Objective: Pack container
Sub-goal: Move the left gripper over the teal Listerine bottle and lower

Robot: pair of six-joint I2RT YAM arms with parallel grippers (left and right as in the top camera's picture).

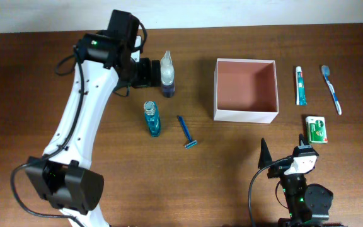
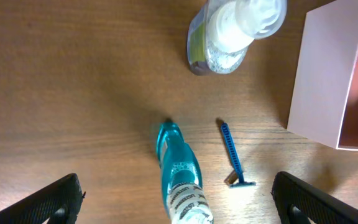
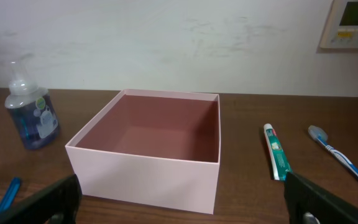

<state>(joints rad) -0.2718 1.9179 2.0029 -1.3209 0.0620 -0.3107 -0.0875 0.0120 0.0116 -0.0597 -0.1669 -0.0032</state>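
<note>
Stretching far across the table (image 2: pixel 73 93), the left gripper (image 2: pixel 179 198) hangs wide open.

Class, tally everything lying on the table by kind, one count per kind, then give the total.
Bottles: 2 (pump bottle, blue bottle)
Razor: 1
Toothpaste tube: 1
Toothbrush: 1
Green packet: 1
Container: 1
Total: 7

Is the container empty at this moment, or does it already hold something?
Empty. The container shows only its bare pink-brown floor, both from overhead and from the right wrist view.
</note>
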